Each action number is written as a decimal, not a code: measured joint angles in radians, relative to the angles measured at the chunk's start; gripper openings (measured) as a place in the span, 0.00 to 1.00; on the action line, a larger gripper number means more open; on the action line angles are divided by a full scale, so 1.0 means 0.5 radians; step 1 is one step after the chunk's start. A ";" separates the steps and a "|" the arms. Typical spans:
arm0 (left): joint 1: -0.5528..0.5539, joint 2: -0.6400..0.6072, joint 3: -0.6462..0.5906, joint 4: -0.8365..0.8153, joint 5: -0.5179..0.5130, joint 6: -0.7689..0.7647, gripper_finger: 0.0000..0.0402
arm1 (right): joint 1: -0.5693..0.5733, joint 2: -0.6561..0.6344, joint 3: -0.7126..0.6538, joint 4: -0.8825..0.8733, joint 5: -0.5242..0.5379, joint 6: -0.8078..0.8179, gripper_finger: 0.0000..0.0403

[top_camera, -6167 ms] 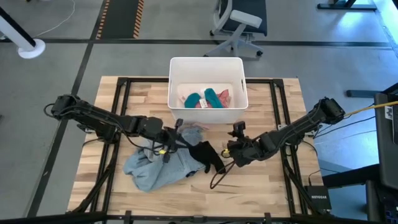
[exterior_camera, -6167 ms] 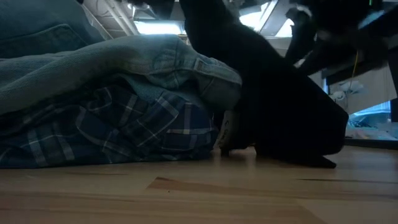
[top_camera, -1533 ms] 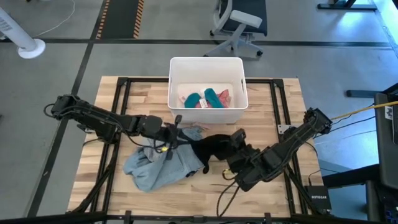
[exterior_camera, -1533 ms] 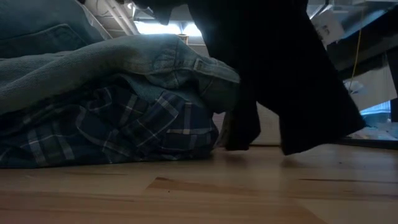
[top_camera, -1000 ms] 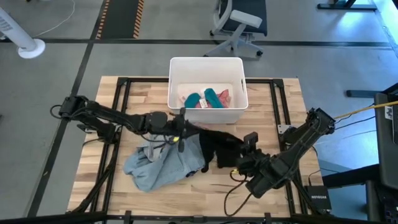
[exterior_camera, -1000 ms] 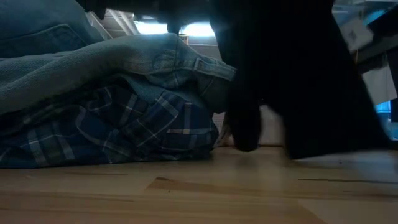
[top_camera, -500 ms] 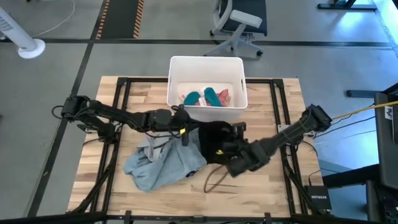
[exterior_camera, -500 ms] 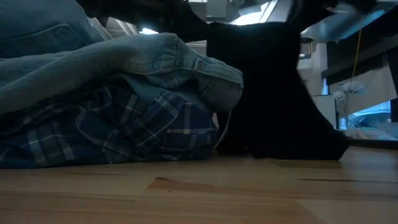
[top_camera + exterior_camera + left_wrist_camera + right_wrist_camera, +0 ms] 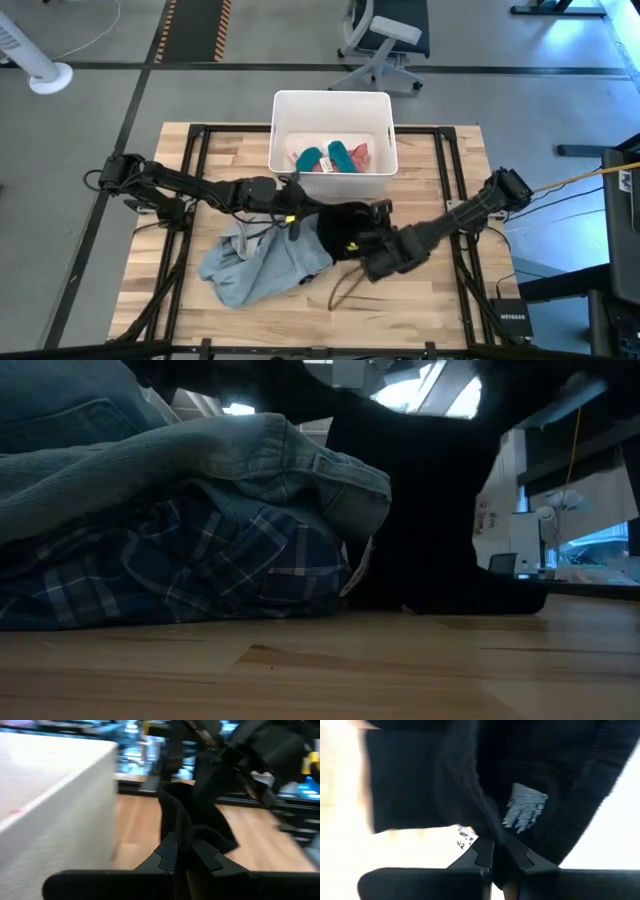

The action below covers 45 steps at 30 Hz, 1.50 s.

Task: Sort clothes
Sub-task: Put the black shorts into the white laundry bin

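The black garment (image 9: 343,228) looks light and limp, likely to sag, fold and swing from whatever point carries it rather than keep a shape. A pinch on a bunched fold or a hem should serve best; a thin single layer could slip out of closed fingers. With two holds set apart, it spreads between them instead of dangling in a clump.

It is matte black cloth with a small grey-white printed mark and a bit of a label visible in the right wrist view. It hangs just in front of the white bin (image 9: 281,105), its lower edge draping down to the table (image 9: 470,290) in the low view, beside the pile of the grey-blue shirt (image 9: 265,268) lying over the blue-and-white plaid shirt (image 9: 200,565).

The left end effector (image 9: 296,210) is closed tight on one edge of the black cloth, near the bin's front wall. The right end effector (image 9: 370,240) is likewise clamped shut on a fold of the same piece. Teal and pink pieces (image 9: 335,157) lie in the bin.
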 joint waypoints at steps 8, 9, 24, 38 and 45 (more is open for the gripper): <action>-0.133 0.000 0.058 0.040 0.708 0.071 0.04 | 0.393 -0.025 0.278 -0.242 -0.243 0.268 0.06; -0.159 0.000 0.059 0.063 0.711 0.099 0.04 | 0.448 -0.025 0.322 -0.260 -0.250 0.297 0.06; -0.228 0.078 0.065 0.210 0.634 0.103 0.04 | 0.735 -0.026 0.338 -0.589 -0.139 0.710 0.06; 0.221 0.655 0.195 0.337 0.552 -0.398 0.04 | 0.330 -0.187 -0.604 -0.271 -0.230 0.809 0.06; 0.275 0.783 0.232 0.330 0.571 -0.419 0.04 | 0.159 -0.187 -0.876 0.059 -0.253 0.792 0.08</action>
